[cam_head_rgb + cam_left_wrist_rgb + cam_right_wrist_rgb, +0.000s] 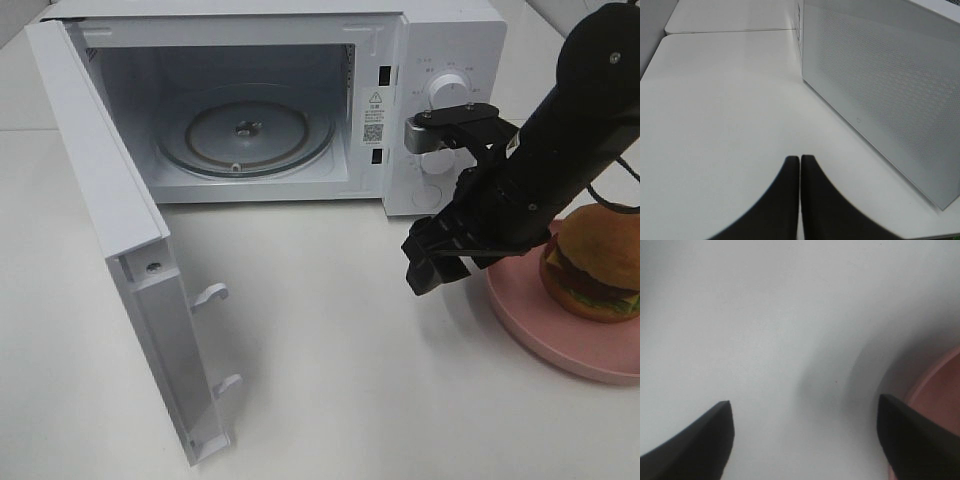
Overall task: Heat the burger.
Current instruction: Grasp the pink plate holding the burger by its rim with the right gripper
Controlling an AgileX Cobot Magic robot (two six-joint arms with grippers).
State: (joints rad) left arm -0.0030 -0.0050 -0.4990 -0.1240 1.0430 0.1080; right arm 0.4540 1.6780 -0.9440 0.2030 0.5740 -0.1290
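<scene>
My right gripper (pixel 805 401) hangs spread and empty at the pink plate's (pixel 560 345) rim; the burger (pixel 592 268) sits on that plate. The microwave door (pixel 100 200) stands wide open. The left gripper's (pixel 800 160) 2 fingers (pixel 782 200) are pressed together.

We see a matte black right arm (pixel 575 110) of blocky segments, a screwed bracket (pixel 462 115) with a silver cylinder (pixel 418 136), and a thin black cable (pixel 607 200). The left end effector (pixel 800 160) and right end effector (pixel 805 410) have black, tapering fingers (pixel 782 200).
</scene>
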